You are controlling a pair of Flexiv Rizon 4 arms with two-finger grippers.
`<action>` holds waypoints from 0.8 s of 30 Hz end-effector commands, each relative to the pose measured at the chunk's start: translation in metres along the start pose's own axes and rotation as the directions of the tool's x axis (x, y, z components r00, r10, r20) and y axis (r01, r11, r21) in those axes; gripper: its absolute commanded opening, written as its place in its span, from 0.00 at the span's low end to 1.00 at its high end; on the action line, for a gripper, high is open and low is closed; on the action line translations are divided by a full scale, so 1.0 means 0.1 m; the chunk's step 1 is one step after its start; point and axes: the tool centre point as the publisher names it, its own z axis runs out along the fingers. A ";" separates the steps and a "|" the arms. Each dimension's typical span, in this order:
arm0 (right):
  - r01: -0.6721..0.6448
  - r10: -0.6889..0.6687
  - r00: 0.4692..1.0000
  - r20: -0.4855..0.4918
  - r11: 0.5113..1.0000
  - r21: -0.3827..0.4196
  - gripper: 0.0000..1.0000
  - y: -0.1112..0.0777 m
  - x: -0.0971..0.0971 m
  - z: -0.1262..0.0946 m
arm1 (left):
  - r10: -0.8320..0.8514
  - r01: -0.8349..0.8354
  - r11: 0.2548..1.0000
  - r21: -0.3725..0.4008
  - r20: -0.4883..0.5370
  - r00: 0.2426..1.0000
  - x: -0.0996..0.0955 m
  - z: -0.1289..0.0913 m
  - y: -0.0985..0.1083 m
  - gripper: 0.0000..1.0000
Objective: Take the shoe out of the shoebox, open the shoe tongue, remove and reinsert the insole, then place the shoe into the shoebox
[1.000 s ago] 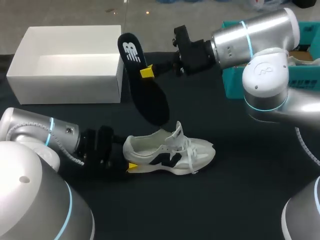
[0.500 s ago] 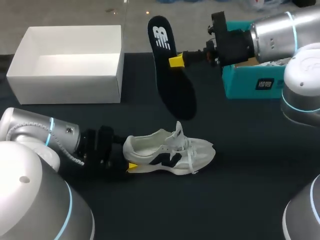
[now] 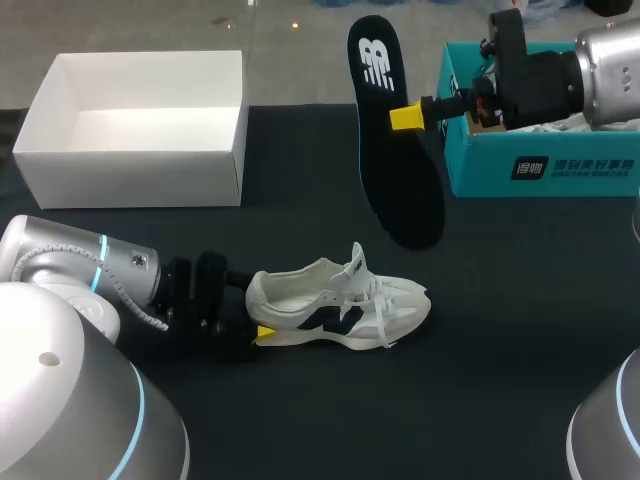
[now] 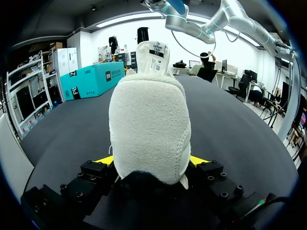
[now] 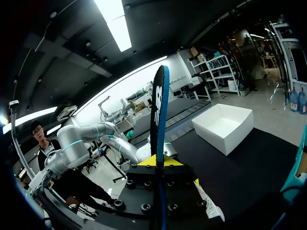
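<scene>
Now, at the far left of the tabletop [image 3: 500, 380], the white shoebox [image 3: 130, 178] sits open, ready to receive the shoe [image 3: 340, 305]. The shoe stands nearer, its heel clamped in the left jaws, seemingly to steady it. The right jaws, clamped on the insole [image 3: 400, 170], hold it aloft above and just behind the toe end of the shoe, free for reinserting.

Left arm [image 3: 60, 255] and right arm [image 3: 610, 50] are silver-white, cyan-ringed; left gripper [image 4: 151, 162] and right gripper [image 5: 159, 161] are black, screw-studded, yellow-tipped.
</scene>
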 end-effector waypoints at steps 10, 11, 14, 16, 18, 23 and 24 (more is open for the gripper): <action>0.001 0.000 1.000 0.030 0.999 -0.037 0.00 -0.21 0.44 -0.21 | 0.000 0.000 1.000 -0.001 0.001 1.000 0.01 0.00 0.00 0.00; -0.003 0.004 0.999 0.032 0.999 -0.042 0.00 -0.22 0.47 -0.22 | 0.000 0.000 1.000 -0.001 0.001 1.000 0.01 0.00 0.00 0.00; -0.020 0.024 0.998 0.049 0.996 -0.083 0.00 -0.24 0.54 -0.26 | 0.000 0.000 1.000 -0.001 0.001 1.000 0.01 0.00 0.00 0.00; -0.031 0.035 0.999 0.041 0.994 -0.103 0.00 -0.26 0.56 -0.27 | 0.000 0.000 1.000 -0.001 0.001 1.000 0.01 0.00 0.00 0.00; -0.033 0.037 0.999 0.034 0.995 -0.099 0.00 -0.27 0.59 -0.28 | 0.000 0.000 1.000 -0.001 0.001 1.000 0.01 0.00 0.00 0.00; -0.048 0.049 0.999 0.010 0.996 -0.076 0.00 -0.32 0.71 -0.32 | 0.000 0.000 1.000 -0.001 0.001 1.000 0.01 0.00 0.00 0.00; -0.051 0.051 0.999 0.005 0.996 -0.071 0.00 -0.33 0.73 -0.33 | 0.000 0.000 1.000 -0.001 0.001 1.000 0.01 0.00 0.00 0.00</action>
